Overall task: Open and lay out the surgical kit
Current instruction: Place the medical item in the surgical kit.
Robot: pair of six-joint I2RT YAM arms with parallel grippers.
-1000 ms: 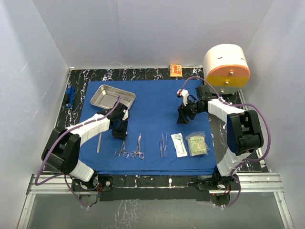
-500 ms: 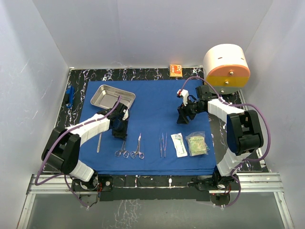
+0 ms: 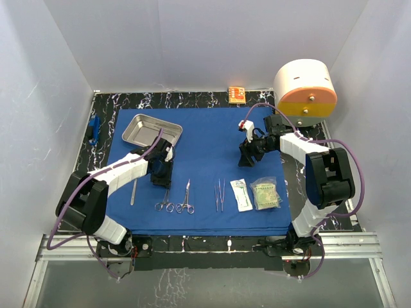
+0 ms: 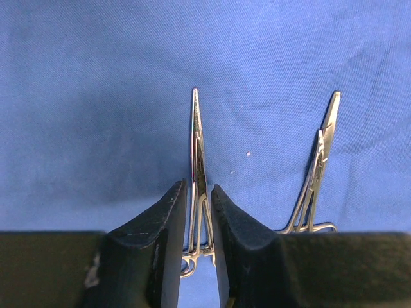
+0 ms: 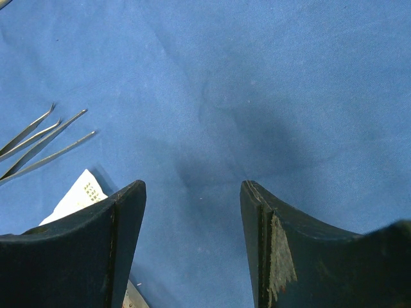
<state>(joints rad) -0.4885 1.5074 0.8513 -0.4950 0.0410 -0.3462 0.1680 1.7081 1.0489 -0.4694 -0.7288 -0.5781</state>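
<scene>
The royal-blue cloth (image 3: pixel 212 138) of the surgical kit lies spread flat. The steel tray (image 3: pixel 151 130) sits on its back left corner. Along the front lie a slim tool (image 3: pixel 133 192), two ring-handled forceps (image 3: pixel 164 200) (image 3: pixel 186 199), tweezers (image 3: pixel 219 194) and two packets (image 3: pixel 242 194) (image 3: pixel 266 194). My left gripper (image 3: pixel 162 179) (image 4: pixel 198 186) points down over the left forceps (image 4: pixel 196 147). Its jaws stand narrowly open on either side of the shaft, which rests on the cloth. The other forceps (image 4: pixel 321 167) lies to the right. My right gripper (image 3: pixel 245 157) (image 5: pixel 192 186) hovers open over bare cloth, with the tweezers (image 5: pixel 38 144) and a packet (image 5: pixel 77 196) to its left.
A big cream-and-orange cylinder (image 3: pixel 306 88) stands at the back right corner. A small orange box (image 3: pixel 237 94) sits at the back edge of the black marbled table (image 3: pixel 192 100). A small blue object (image 3: pixel 94 130) lies off the cloth at the left.
The left jaws have parted slightly around the forceps. Both arms and all the laid-out items stay where they were.
</scene>
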